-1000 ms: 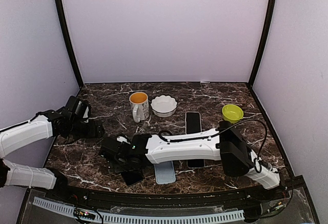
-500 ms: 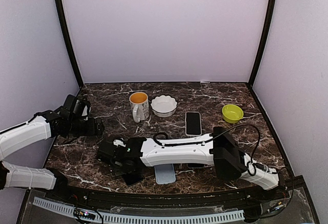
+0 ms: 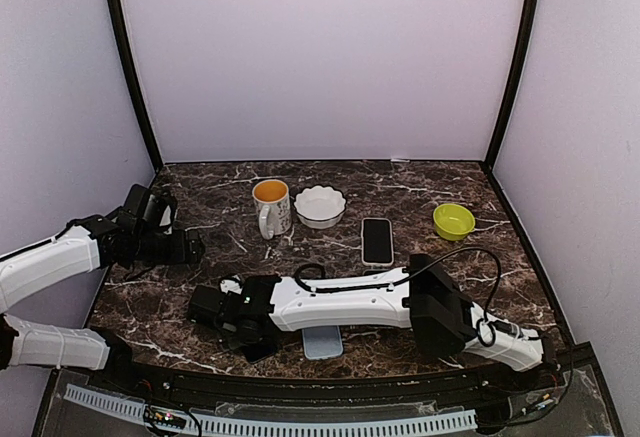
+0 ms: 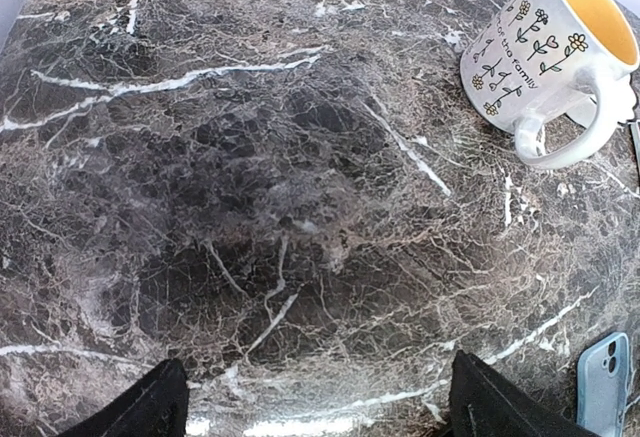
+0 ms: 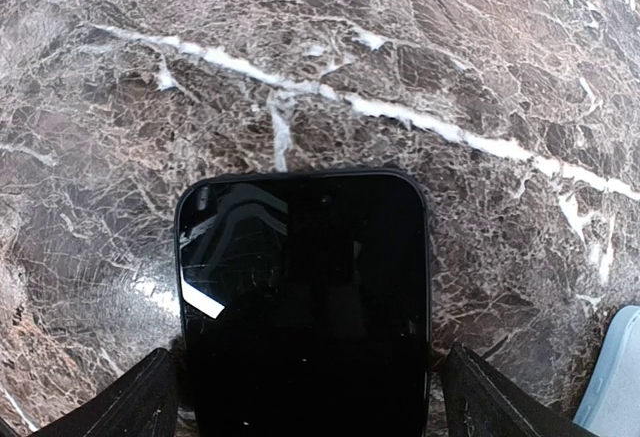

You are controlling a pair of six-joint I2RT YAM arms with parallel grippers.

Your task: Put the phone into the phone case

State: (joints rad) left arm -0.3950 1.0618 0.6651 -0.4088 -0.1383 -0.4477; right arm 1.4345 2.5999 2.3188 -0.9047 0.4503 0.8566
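Front edge of the table (image 3: 430, 182), left of centre: the phone (image 5: 305, 277) lies flat, screen up, close to that edge. The pale blue phone case (image 3: 322, 340) lies near it on the right, apart from it and equally close to the edge. The right gripper (image 5: 305, 392) stands over the phone's near end, jaws released and spread, one finger on each long side. Whether the pads touch the phone's edges cannot be made out. Bare marble lies open beyond the phone's far end, while the case closes off room to its right. The right arm (image 3: 340, 299) stretches low across the front of the table. The left gripper (image 4: 315, 397) is at the table's left side near the wall, jaws released and wide, with only marble between them. At the rear stand a mug (image 3: 270, 205) and a white bowl (image 3: 320, 207) just beside each other, and a yellow-green bowl (image 3: 454, 221) well to the right. A second handset (image 3: 376, 240) lies between the two bowls. In the top view the right gripper covers nearly all of the phone, leaving a dark corner, and the forearm overlaps the case's far end. The right wrist view cuts off the phone's near end and shows only a corner of the case. The left wrist view alone shows the mug's flower print and the case's camera opening, cut off at the frame's lower right.
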